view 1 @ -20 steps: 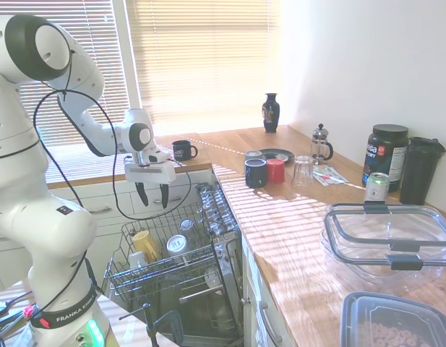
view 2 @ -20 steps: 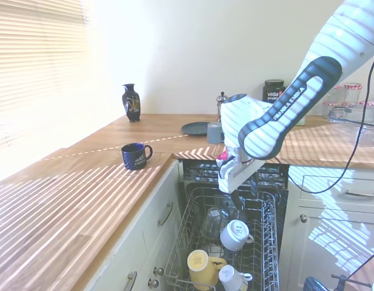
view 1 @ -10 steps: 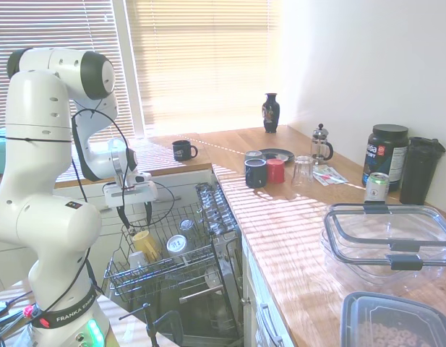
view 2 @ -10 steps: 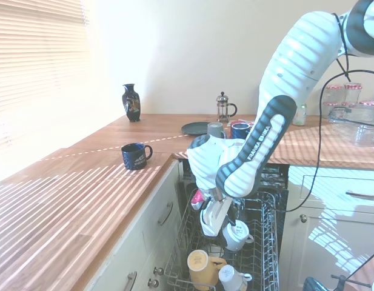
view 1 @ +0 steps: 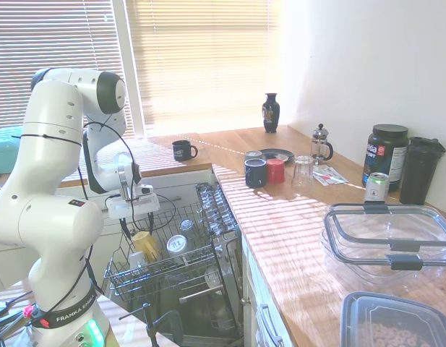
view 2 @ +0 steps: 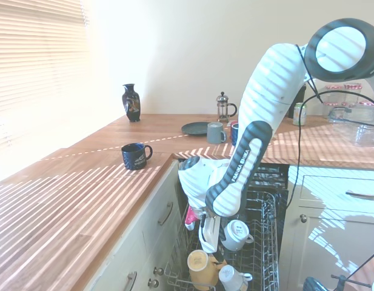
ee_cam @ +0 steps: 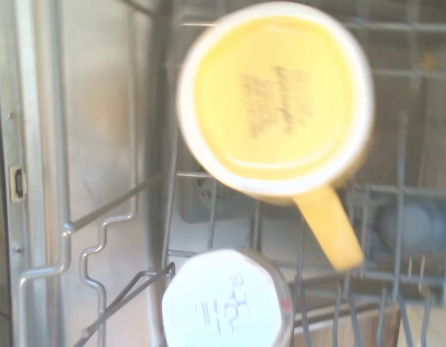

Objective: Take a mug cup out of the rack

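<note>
The mug cup (view 1: 144, 244) is pale yellow and stands upside down near the front left corner of the grey wire rack (view 1: 197, 254). My gripper (view 1: 136, 228) hangs just above the mug, fingers pointing down and open, nothing between them. From the other side, the gripper (view 2: 209, 241) is directly over the mug cup (view 2: 199, 262) in the rack (view 2: 270, 242). The wrist view looks straight down on the mug cup's base (ee_cam: 273, 101), its handle (ee_cam: 329, 228) sticking out to one side.
Two white mugs (view 2: 237, 233) (view 2: 232, 277) stand upside down close to the yellow one; one base shows as a white mug (ee_cam: 226, 303). On the counter are a navy mug (view 1: 183, 150), a second navy mug (view 1: 255, 173), a red cup (view 1: 275, 170) and a French press (view 1: 321, 143).
The arm has swung from over the rack's back down and toward its front left corner. The gripper now hangs low over the yellow mug, still open.
</note>
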